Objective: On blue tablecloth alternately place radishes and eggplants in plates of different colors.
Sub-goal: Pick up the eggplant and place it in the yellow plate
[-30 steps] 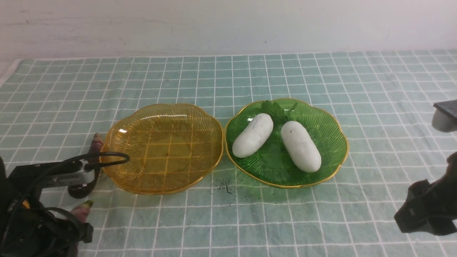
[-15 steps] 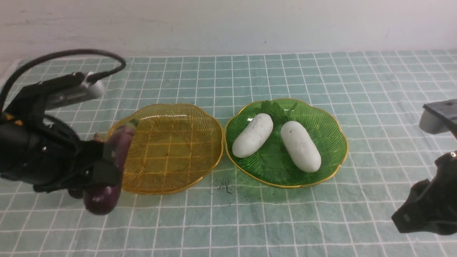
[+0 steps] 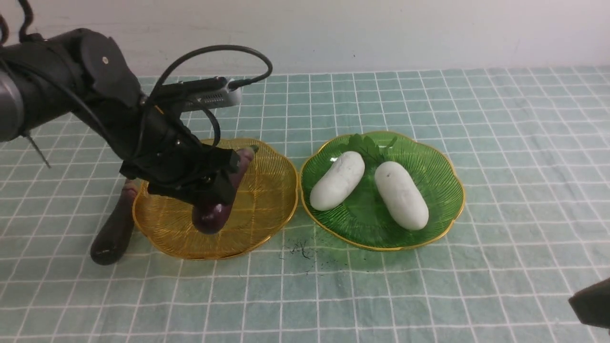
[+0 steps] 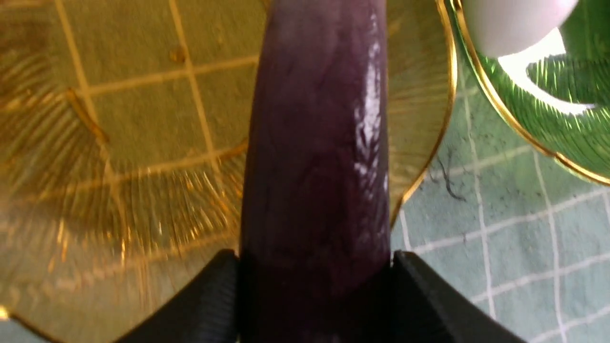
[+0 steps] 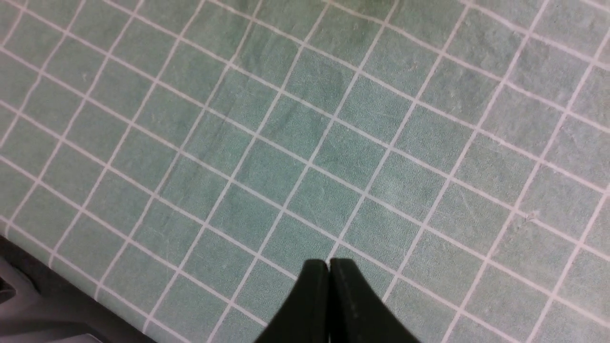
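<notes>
The left claw [image 3: 220, 183] clamps an eggplant [image 3: 211, 217], its long axis running near-to-far, just above the amber plate [image 3: 269, 209]; the right claw [image 5: 329, 276] is pinched together, empty.

Obstacles, left half of the tabletop:
- amber plate [image 3: 281, 209]
- my left hand [image 3: 224, 183], clamped on the held eggplant [image 3: 214, 216], hanging over that plate's near-left part
- left arm [image 3: 71, 81] and cable [image 3: 224, 47] above the plate's far-left side
- second eggplant [image 3: 114, 228] lying on the cloth just beside the amber plate's left rim

Obstacles, centre-right:
- green plate [image 3: 452, 190] with two radishes [image 3: 337, 181] lying inside
- the two rims sit so close that I see no gap for a hand

Near right corner:
- my right hand [image 5: 329, 276], fingers pressed together

Free room:
- bare tablecloth [image 3: 524, 119] along the far edge, the right edge and the near edge
</notes>
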Controlling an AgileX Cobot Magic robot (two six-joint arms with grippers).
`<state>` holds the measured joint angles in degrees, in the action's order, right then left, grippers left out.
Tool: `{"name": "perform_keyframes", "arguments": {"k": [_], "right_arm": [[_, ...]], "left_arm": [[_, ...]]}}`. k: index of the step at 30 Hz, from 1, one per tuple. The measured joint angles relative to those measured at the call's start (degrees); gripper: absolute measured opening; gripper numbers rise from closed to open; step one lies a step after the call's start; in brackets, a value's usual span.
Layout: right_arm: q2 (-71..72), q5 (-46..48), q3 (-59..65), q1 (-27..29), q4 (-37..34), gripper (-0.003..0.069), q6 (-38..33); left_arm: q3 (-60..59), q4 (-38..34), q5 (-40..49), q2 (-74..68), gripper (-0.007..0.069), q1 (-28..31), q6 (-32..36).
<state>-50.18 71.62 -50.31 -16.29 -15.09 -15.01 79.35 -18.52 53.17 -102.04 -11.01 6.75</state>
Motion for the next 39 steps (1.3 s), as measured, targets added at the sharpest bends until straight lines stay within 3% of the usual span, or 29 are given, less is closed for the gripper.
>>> {"name": "perform_keyframes", "arguments": {"k": [6, 11, 15, 19, 26, 39], "right_arm": [[5.3, 0.4, 2.5, 0.0, 0.0, -0.0014, 0.0], [8.1, 0.6, 3.2, 0.0, 0.0, -0.0014, -0.2], [8.5, 0.7, 3.4, 0.0, 0.4, -0.0014, -0.2], [8.5, 0.7, 3.4, 0.0, 1.3, -0.0014, -0.2], [8.5, 0.7, 3.4, 0.0, 1.4, -0.0014, -0.2], [8.5, 0.7, 3.4, 0.0, 2.9, -0.0015, -0.2]], "left_arm": [[4.3, 0.8, -2.2, -4.0, 0.0496, 0.8, 0.4], [7.6, 2.5, 1.0, -3.4, 0.054, 1.9, 0.0], [12.2, 7.7, 8.3, -2.5, 0.0541, 3.1, -0.5], [13.3, 14.1, 16.3, -2.7, 0.0541, 6.6, -5.5], [13.1, 22.7, 17.1, -8.0, 0.0541, 11.3, -10.9], [8.1, 24.3, 16.8, -14.3, 0.0541, 12.0, -11.8]]}}
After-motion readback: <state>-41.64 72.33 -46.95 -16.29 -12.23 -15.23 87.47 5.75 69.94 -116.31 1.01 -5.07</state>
